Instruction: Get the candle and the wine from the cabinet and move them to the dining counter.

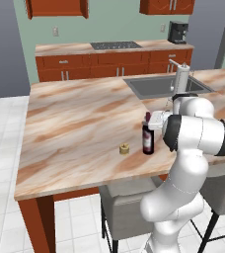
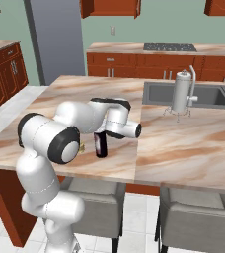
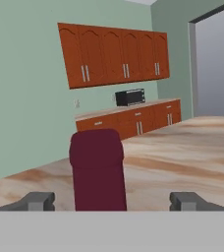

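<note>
The steel sink (image 1: 159, 86) set into the counter (image 1: 80, 128) holds nothing that can be made out, with a tall metal faucet (image 2: 181, 94) standing at its near rim. The wine (image 1: 147, 138) stands upright on the counter, close to the near edge, and the candle (image 1: 124, 148) sits just beside it on its left in the left base view, apart from it and also near that edge. To the left of both, and behind them toward the far side, the marbled top lies bare and broad; grey chairs (image 2: 196, 217) stand under the near edge. In the hand view the pincer (image 3: 113, 201) stands wide, its two dark fingertips (image 3: 41, 201) spread on either side of the bottle's maroon neck, with clear gaps between each tip and the neck, so nothing is gripped. The neck rises nearer the left tip than the right. Beyond, reddish wall cabinets (image 3: 116, 54) hang shut above a wall counter carrying a dark microwave (image 3: 129, 97).
</note>
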Robot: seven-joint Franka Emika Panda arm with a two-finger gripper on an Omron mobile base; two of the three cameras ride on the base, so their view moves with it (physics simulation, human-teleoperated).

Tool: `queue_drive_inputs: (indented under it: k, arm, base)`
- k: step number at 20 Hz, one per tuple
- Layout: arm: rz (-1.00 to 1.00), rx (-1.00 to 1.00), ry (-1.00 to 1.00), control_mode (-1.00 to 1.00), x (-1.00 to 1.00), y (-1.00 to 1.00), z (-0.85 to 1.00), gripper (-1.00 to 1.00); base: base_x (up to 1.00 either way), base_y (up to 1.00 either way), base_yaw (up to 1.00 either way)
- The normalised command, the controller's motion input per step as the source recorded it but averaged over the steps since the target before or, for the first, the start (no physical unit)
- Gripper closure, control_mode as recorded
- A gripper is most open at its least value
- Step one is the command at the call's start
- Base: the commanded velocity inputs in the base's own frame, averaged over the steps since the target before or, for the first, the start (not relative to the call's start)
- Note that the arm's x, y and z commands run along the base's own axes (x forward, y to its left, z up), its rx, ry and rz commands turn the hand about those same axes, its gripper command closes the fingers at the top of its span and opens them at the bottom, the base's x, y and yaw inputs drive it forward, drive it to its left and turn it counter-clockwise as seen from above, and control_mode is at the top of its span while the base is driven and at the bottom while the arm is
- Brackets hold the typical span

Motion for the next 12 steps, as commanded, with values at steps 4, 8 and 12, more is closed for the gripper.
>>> queue_drive_inputs:
  k: [4,8,12]
  arm:
    - [0.00,0.00,0.00,-1.00,0.00,0.00,0.00,-1.00]
    - [0.00,0.00,0.00,-1.00,0.00,0.00,0.00,-1.00]
    - [0.00,0.00,0.00,-1.00,0.00,0.00,0.00,-1.00]
  base:
    - [0.00,0.00,0.00]
    - [0.00,0.00,0.00]
    - [0.00,0.00,0.00]
